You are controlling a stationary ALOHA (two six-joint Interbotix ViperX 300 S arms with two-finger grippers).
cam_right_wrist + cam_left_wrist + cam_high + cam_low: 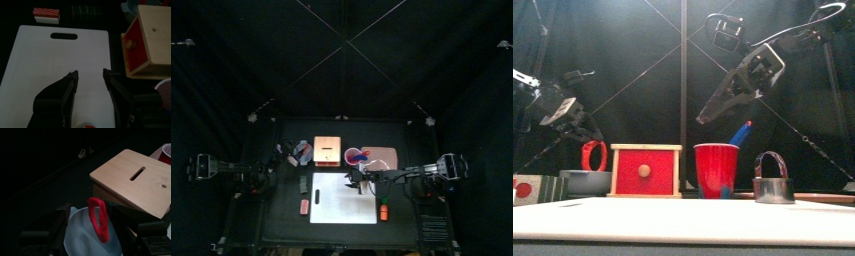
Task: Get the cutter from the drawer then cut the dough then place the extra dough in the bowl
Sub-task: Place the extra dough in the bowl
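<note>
A red ring of dough hangs above the blue-grey bowl left of the wooden box. In the left wrist view the dough ring hangs from the right finger, over the bowl. My left gripper hangs above the bowl, open. The metal cutter with its wire handle stands at the right. My right gripper hovers open over the white board, well above it in the front view, with nothing between its fingers.
A red cup with a blue knife stands right of the box, and a pink tray lies beyond it. A red-and-white toy and a dark sushi roll lie by the board's grip-hole end.
</note>
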